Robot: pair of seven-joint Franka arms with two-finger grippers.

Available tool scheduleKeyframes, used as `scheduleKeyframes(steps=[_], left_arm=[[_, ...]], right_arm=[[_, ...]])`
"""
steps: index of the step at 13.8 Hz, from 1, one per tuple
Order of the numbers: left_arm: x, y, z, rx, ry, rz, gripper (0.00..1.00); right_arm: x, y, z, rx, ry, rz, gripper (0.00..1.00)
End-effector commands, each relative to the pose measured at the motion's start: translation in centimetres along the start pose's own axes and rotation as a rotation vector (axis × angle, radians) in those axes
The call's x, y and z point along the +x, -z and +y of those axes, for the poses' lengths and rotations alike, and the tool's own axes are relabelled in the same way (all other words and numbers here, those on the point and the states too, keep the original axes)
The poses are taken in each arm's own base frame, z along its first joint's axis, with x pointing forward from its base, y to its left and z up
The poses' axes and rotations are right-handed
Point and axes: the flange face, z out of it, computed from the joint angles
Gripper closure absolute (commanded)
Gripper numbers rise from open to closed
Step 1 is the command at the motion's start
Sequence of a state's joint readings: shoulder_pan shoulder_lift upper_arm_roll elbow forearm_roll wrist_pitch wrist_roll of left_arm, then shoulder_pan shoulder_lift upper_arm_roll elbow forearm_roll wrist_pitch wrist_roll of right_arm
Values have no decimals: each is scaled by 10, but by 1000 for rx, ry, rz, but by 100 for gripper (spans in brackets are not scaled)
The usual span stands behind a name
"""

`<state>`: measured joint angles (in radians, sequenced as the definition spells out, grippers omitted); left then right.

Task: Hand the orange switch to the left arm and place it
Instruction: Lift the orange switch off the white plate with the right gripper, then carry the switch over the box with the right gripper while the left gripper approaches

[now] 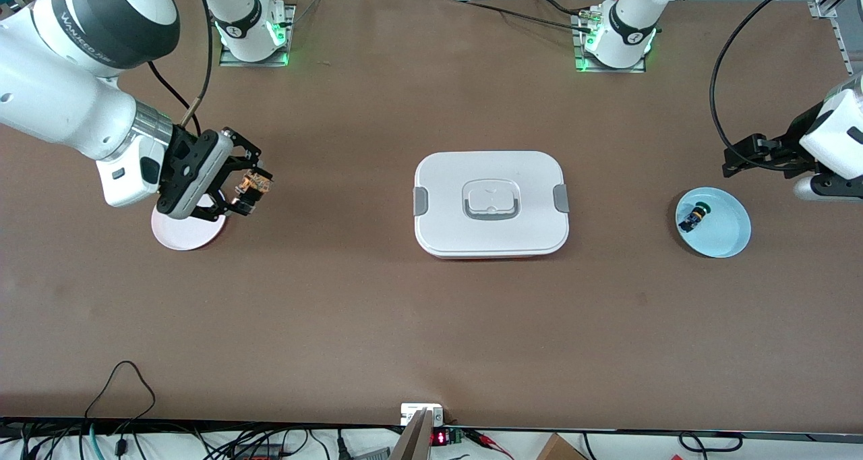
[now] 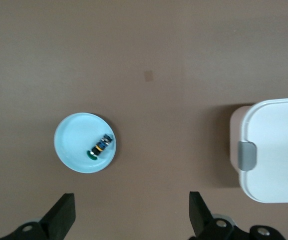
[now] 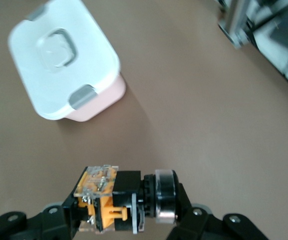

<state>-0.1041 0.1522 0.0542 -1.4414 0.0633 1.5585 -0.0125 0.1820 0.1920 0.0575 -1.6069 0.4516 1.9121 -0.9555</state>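
**Orange switch held aloft at the right arm's end of the worktop**

The small black push-button switch with an orange body [image 1: 255, 187] is gripped between the shut jaws of the right gripper [image 1: 248, 191], which is raised over the brown worktop [image 1: 377, 325] just beside a pale pink round plate [image 1: 183, 233]. Much of that plate is hidden under the gripper and wrist. In the right wrist view the switch [image 3: 115, 199] is seen lying crosswise in the jaws, its silver-ringed button end pointing one way and its orange terminal block the other; the gripper fingers themselves are largely cut off at the frame edge.

The big white rounded-rectangular lidded box with grey side clips [image 1: 491, 204] sits at the middle of the worktop, its pale pink base showing below the lid.

The left gripper [image 1: 741, 156] hangs with its jaws spread wide and holding nothing, over the worktop near a light blue round plate [image 1: 728, 234]; its arm is partly cut off by the frame. On that plate lies a second small switch with blue and green parts [image 1: 693, 218], its detail hard to make out.
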Motion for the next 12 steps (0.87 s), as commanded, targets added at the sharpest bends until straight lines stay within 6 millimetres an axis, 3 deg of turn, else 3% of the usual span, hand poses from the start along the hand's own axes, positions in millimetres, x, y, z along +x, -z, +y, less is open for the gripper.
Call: scheduleKeyframes(steps=[1, 3, 5, 6, 7, 10, 12], left_arm=[[6, 16, 39, 134, -81, 44, 0], [6, 21, 32, 36, -57, 50, 0], [7, 19, -2, -79, -49, 49, 0], [7, 18, -8, -91, -75, 50, 0], [11, 11, -10, -86, -83, 40, 0], [9, 30, -15, -128, -60, 66, 0], [9, 24, -13, -161, -58, 42, 0]], right_arm=[[16, 4, -4, 44, 153, 133, 81], [29, -2, -11, 96, 226, 260, 81], [41, -3, -17, 113, 250, 359, 81], [47, -7, -22, 130, 268, 401, 82], [53, -10, -25, 157, 267, 459, 82], [67, -36, -35, 252, 266, 593, 85], [78, -58, -43, 307, 262, 670, 86]])
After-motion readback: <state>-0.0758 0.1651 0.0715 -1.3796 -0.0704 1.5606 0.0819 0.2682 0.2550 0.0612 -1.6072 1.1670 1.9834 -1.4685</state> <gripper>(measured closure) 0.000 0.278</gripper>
